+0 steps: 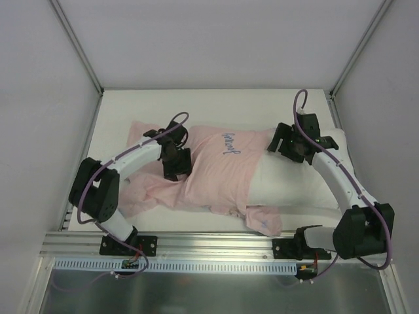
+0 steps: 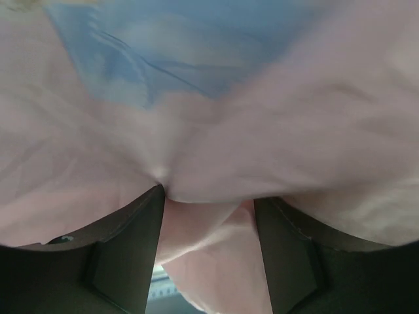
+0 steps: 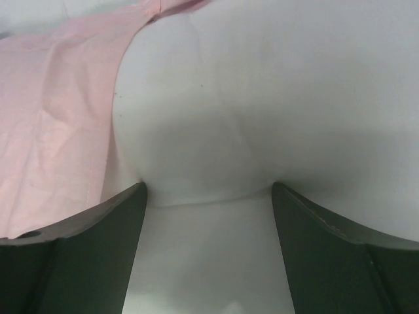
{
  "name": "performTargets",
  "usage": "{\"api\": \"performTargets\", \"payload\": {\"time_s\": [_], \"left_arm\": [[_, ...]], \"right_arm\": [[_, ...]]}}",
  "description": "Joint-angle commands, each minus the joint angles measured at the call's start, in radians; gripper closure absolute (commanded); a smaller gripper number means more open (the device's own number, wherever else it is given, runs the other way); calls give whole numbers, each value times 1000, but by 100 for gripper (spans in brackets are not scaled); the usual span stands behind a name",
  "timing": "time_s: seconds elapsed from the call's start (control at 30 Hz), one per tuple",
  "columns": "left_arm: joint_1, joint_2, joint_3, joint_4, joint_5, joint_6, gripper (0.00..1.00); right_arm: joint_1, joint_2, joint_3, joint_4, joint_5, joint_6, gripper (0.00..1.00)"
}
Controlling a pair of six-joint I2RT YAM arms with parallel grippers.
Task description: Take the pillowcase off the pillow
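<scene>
The pillowcase [image 1: 216, 167] lies pink side up across the middle and left of the table, with small blue writing on it. It still covers the left part of the pillow [image 1: 291, 186], whose bare white right end sticks out. My left gripper [image 1: 177, 163] sits on the pillowcase's left part. In the left wrist view it [image 2: 209, 196] is part open around a bunched pink fold [image 2: 216, 248], and some of the blue face [image 2: 177, 46] shows above. My right gripper [image 1: 285, 145] is at the pillow's far edge. In the right wrist view it [image 3: 208, 186] pinches the white pillow [image 3: 262, 98], beside the pink pillowcase [image 3: 52, 118].
The white table [image 1: 216, 104] is closed in by pale walls on the left, back and right. An aluminium rail [image 1: 209, 243] with both arm bases runs along the near edge. A loose pillowcase corner [image 1: 265, 221] lies near that rail.
</scene>
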Motion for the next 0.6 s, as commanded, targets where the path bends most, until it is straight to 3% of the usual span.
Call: {"api": "performTargets", "payload": {"time_s": [0.0,0.07,0.1,0.17,0.27,0.4,0.43,0.57], "left_arm": [[-119,-157,-102,22,61,-70,43],[-126,-228,-115,20,75,-77,39],[-121,-281,-104,14,61,-66,30],[-85,-323,-35,-15,29,-55,24],[-19,-355,78,-30,-3,-31,22],[115,-252,204,-43,-48,-50,13],[123,-221,251,-47,-75,-61,7],[149,-40,359,-72,-142,-132,2]], "right_arm": [[9,-32,-122,-74,8,-4,19],[9,-43,-147,-66,11,-24,17],[7,-43,-147,-66,11,-31,16],[7,-37,-135,-66,11,-53,14],[7,-33,-121,-69,9,-60,10],[7,-35,-107,-69,-4,-59,8],[7,-35,-105,-71,-6,-54,8],[10,-46,-99,-80,-20,-48,7]]}}
